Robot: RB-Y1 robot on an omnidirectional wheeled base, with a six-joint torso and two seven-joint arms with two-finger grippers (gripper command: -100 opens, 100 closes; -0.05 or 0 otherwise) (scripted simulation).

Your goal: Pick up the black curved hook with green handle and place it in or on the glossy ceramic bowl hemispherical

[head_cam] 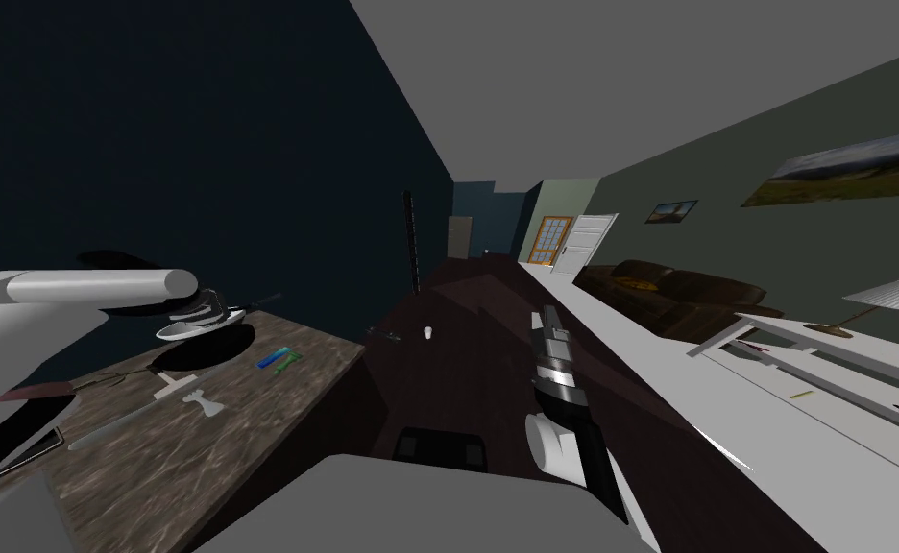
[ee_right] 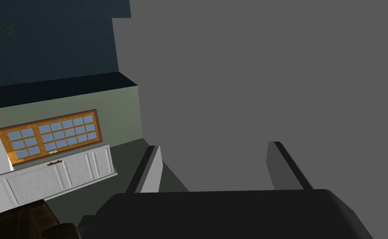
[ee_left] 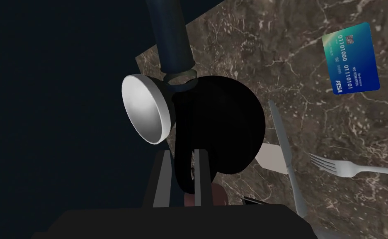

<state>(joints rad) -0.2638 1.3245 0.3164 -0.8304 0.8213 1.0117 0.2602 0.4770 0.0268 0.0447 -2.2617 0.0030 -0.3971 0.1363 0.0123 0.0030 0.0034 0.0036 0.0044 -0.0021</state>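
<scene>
My left gripper point(ee_left: 181, 152) is shut on the black curved hook point(ee_left: 183, 166), whose dark teal handle point(ee_left: 170, 37) sticks out past the fingertips. The hook hangs just above and beside the white glossy bowl point(ee_left: 145, 108), and a round black patch lies next to the bowl. The head view shows the left gripper point(head_cam: 206, 305) hovering over the bowl point(head_cam: 193, 329) at the far side of the brown marble table point(head_cam: 150, 451). The right gripper point(head_cam: 546, 322) hangs open with nothing in it over the dark floor in front of me.
On the marble near the bowl lie a blue bank card point(ee_left: 350, 58), a knife point(ee_left: 286, 153) and a fork point(ee_left: 346, 166). A dark wall runs right behind the table. A brown sofa point(head_cam: 678, 293) and a white side table point(head_cam: 822, 360) stand to the right.
</scene>
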